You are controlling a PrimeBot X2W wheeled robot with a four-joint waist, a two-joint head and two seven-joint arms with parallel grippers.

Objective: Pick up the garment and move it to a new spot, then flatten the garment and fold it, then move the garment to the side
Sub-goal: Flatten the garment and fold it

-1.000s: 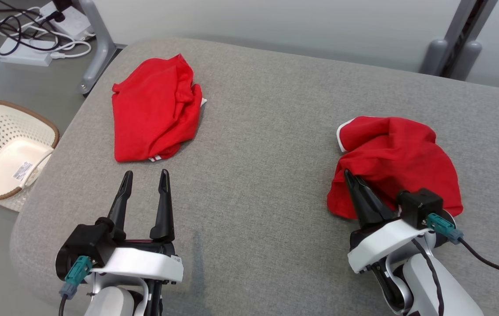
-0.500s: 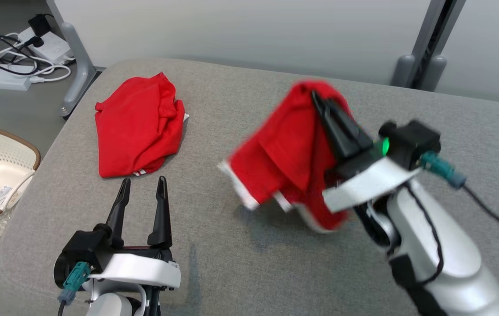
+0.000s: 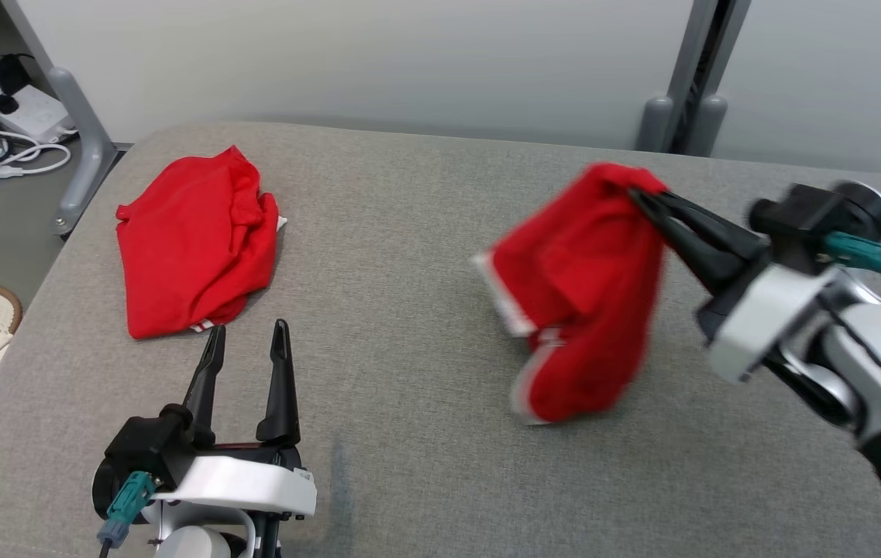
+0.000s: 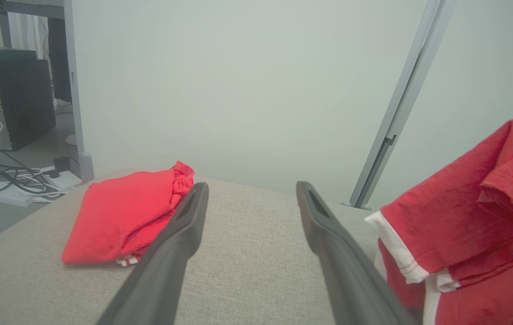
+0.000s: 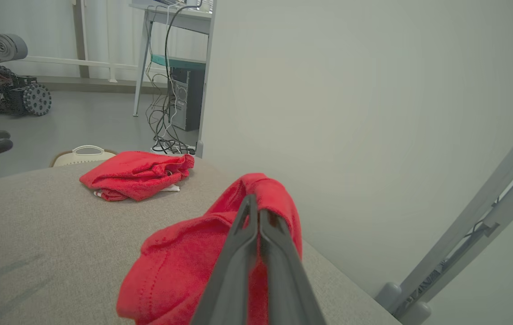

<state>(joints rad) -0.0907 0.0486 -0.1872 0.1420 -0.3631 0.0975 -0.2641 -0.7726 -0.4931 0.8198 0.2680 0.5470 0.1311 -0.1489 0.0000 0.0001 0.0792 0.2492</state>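
the right arm enters the head view from about 4 o'clock, its pale forearm slightly blurred, the wrist raised above the grey padded surface (image 3: 409, 271). the right gripper (image 3: 636, 194) points toward 10 o'clock, its two dark fingers pressed together and pinching a fold at the top of the garment (image 3: 579, 302). the red garment with white trim hangs bunched from the fingertips toward 7 o'clock, right of the surface's middle. its lower hem is blurred, so i cannot tell whether it touches the cloth below. in the right wrist view the right gripper (image 5: 252, 201) bites into the red fold, and the garment (image 5: 184, 271) drapes away toward 7 o'clock.

the left arm sits low at 7 o'clock in the head view. the left gripper (image 3: 247, 327) points to 12 o'clock, fingers spread and holding nothing, with its tips near the edge of a second red garment (image 3: 192, 248). that one lies folded on the surface at 10 o'clock. in the left wrist view the left gripper (image 4: 251, 185) stands apart over bare grey cloth, the folded piece at 9 o'clock and the hanging one at 3 o'clock.
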